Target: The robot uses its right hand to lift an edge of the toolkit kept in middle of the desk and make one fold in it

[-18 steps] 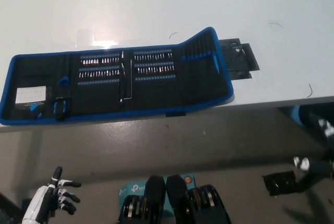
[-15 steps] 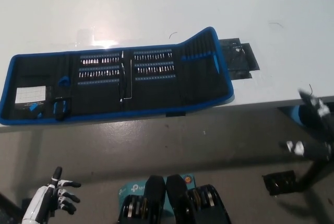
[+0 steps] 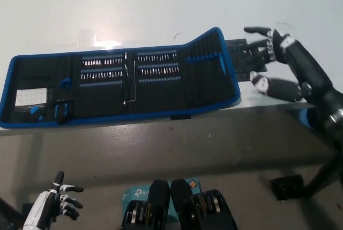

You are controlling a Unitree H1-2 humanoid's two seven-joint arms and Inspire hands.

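Since half a second ago your right hand (image 3: 278, 64) has come up from the lower right, where it showed only as a blur below the desk edge, and now hangs over the desk (image 3: 161, 5) just beside the toolkit's right end. Its fingers are spread apart and hold nothing. They lie over the dark flap (image 3: 242, 61) that sticks out from behind the toolkit, so you can see only part of that flap, and you cannot tell whether the fingertips touch it or hover above it. The forearm runs off the right edge of the picture.

The toolkit (image 3: 118, 82) lies opened out flat along the front of the desk, blue-edged, black inside, with rows of small bits in two blocks and a white card (image 3: 31, 98) near its left end. Its right panel (image 3: 210, 69) is tilted up a little along a crease; its near edge runs close along the desk's front edge. The hand is to the right of that raised panel, near it but apart from the blue border. The toolkit itself sits where it did before.

Your left hand (image 3: 51, 203) rests low at the lower left, below the desk, fingers apart and empty, partly cut off by the bottom of the picture.
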